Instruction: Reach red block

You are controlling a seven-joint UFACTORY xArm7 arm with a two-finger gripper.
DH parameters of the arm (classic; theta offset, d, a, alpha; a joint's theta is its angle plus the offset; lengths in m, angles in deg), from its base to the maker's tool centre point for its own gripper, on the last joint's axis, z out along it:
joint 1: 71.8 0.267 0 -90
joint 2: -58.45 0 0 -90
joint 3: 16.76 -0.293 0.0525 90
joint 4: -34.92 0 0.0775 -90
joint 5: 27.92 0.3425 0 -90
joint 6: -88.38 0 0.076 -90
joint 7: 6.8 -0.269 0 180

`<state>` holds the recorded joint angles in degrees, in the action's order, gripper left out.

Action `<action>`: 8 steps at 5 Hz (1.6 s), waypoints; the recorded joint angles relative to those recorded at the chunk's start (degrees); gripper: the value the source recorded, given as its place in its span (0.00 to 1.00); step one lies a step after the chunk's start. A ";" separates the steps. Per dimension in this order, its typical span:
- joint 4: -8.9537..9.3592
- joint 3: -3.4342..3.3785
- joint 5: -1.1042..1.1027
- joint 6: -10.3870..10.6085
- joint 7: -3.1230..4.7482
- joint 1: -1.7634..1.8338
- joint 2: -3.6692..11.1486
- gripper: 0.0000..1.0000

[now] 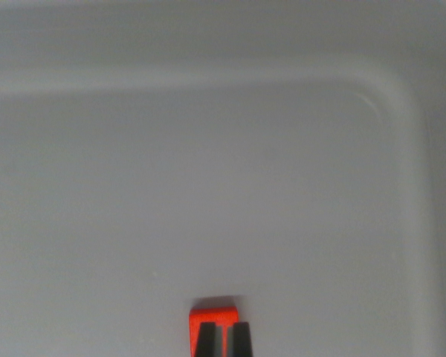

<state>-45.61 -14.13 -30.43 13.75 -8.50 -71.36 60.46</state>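
Red block (217, 321) sits at bottom centre of wrist view, on grey tray floor (208, 193) — well apart from tray's curved corner. Tool (223, 341) right over block — dark fingertips (207, 341) wide open; no grip on block.

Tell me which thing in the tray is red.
Only the red block, at the bottom edge behind the gripper; the tray is plain grey.

The red block (217, 327) is cut off below, partly hidden behind dark fingers (241, 341).
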 joint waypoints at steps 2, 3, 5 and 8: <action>2.25 0.05 0.06 2.50 -0.04 0.00 0.65 0.00; 4.61 0.11 0.11 5.10 -0.09 0.01 1.34 0.00; 6.91 0.16 0.17 7.65 -0.14 0.01 2.01 0.00; 9.37 0.22 0.23 10.37 -0.19 0.02 2.72 0.00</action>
<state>-36.24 -13.91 -30.20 24.12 -8.68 -71.34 63.18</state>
